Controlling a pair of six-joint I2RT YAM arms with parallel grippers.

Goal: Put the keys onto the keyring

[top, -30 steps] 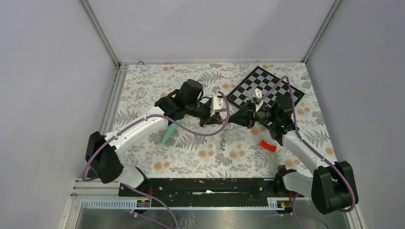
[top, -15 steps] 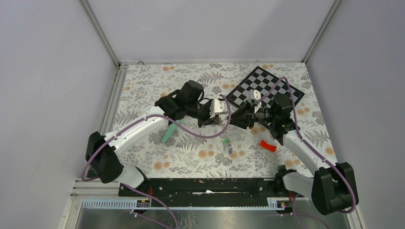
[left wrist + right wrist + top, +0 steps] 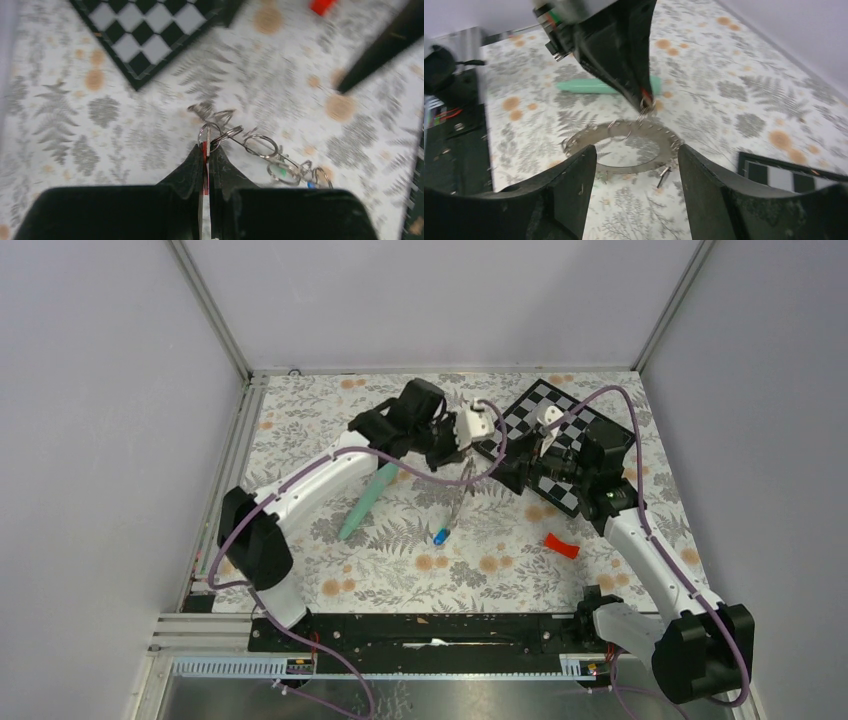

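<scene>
Floral tabletop (image 3: pixel 400 575): my left pincer (image 3: pixel 207 150) clamps a red key (image 3: pixel 205 170).
The grey keyring (image 3: pixel 666 142) dangles beneath it, just beyond my open right pincer (image 3: pixel 636 150).

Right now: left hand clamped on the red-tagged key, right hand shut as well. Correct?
One thing is off. The left hand is clamped on the red-tagged key, but the right hand is open, not shut. The right wrist view shows its fingers spread wide apart, with the grey keyring visible beyond them.
</scene>
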